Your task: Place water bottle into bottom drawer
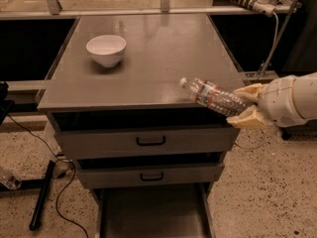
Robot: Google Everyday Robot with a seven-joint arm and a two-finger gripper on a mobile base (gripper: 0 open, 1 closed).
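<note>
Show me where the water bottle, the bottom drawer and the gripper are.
water bottle (213, 95): camera view, on the label band.
bottom drawer (148, 214): camera view, on its bare floor.
gripper (246, 105): camera view, right side, midway between fingertips shut on the water bottle.

A white bowl (106, 49) stands upright near the rear left corner of the grey cabinet top (148, 78), well clear of its edges. Under the front edge sit two closed drawer fronts, the upper (99, 143) and the lower (109, 177), each with a black handle at its middle. A black cable (63, 198) trails over the speckled floor (267, 192) on the left. The gripper (242, 105) hangs just off the front right corner.
</note>
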